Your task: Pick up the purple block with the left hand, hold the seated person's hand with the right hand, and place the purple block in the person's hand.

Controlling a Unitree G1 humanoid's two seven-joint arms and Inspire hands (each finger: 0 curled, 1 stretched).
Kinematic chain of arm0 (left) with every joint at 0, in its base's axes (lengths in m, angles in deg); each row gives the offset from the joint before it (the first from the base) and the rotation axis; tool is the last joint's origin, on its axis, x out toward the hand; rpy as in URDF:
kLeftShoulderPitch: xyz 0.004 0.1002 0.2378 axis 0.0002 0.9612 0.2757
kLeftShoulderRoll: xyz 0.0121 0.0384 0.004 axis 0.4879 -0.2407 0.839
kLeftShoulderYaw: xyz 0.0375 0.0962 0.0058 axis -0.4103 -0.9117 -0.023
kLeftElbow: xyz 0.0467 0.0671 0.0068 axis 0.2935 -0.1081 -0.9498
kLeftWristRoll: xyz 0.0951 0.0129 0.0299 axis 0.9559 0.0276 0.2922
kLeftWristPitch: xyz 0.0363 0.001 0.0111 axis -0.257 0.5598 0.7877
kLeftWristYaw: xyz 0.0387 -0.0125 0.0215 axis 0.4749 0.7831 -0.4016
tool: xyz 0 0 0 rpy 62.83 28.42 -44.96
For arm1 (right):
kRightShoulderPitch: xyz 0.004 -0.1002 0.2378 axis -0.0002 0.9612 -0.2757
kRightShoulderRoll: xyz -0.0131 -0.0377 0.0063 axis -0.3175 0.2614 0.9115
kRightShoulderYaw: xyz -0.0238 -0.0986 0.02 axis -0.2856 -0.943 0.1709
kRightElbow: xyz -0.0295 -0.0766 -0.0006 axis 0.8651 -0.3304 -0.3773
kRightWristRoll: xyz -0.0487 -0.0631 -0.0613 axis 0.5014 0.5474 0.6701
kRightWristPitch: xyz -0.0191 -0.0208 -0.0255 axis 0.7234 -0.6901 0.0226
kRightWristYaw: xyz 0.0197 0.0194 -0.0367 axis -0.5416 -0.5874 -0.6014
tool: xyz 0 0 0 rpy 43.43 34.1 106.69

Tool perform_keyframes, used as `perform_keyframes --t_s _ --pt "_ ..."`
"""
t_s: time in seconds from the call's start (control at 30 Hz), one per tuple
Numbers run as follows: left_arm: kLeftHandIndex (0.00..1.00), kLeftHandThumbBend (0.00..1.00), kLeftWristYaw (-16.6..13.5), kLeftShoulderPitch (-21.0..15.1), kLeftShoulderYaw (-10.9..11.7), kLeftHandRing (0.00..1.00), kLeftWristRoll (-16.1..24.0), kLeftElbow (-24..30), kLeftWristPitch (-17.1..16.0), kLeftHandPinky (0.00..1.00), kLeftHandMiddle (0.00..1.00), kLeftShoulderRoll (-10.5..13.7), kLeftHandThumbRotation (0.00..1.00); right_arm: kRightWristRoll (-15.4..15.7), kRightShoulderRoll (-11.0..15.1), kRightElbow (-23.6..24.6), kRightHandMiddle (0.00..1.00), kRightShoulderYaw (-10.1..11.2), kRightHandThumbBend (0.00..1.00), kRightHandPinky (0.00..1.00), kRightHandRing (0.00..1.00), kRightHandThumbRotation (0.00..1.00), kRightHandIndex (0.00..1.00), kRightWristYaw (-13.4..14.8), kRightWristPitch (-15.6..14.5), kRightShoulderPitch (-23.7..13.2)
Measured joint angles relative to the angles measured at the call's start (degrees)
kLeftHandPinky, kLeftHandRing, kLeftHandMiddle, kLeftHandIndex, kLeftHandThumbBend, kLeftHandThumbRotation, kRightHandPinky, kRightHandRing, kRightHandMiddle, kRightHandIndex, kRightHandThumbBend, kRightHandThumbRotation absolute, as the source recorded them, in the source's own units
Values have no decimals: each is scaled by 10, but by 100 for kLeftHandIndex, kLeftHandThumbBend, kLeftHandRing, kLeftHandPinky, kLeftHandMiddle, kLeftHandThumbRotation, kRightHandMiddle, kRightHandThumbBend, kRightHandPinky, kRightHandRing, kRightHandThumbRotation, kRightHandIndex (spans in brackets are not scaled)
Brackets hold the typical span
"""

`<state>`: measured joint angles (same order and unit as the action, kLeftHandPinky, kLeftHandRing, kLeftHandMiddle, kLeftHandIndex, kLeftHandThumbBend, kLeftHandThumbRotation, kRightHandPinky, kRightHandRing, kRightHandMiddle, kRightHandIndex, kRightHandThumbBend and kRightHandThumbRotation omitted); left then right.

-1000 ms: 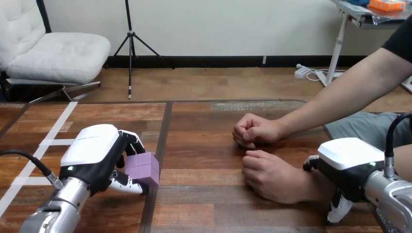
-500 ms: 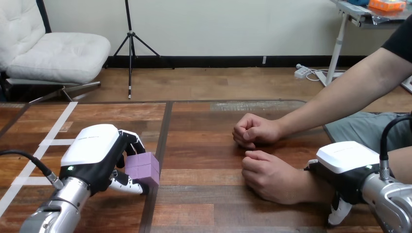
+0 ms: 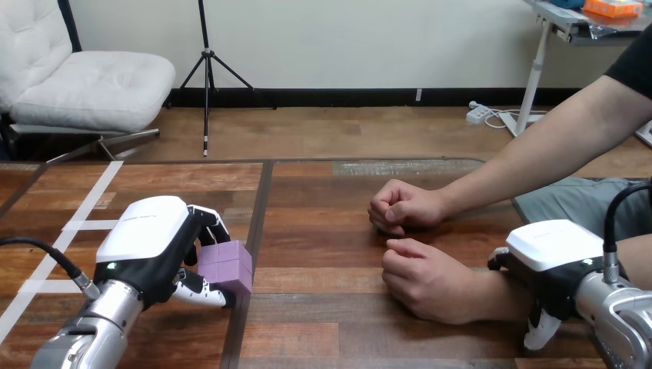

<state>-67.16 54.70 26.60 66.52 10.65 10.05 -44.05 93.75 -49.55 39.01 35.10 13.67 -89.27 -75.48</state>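
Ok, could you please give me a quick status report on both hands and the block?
Left hand fingers curled round purple block, on table. Right hand over person's wrist, grip unclear. Person's hand there fisted, not open.

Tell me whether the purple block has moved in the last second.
No. The purple block sits against the same dark seam in the table as a second ago, with the fingers of the left hand curled round it.

Bare table open past left hand and purple block, person's far fist and near fist blocking just ahead of right hand
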Motion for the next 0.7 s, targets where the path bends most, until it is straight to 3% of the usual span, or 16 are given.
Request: perform_keyframes --t_s 0.7 --pt "48 73 5 0 0 45 1 5 0 41 49 0 0 -5 -1 -7 83 0 78 80 82 8 82 24 -31 0"
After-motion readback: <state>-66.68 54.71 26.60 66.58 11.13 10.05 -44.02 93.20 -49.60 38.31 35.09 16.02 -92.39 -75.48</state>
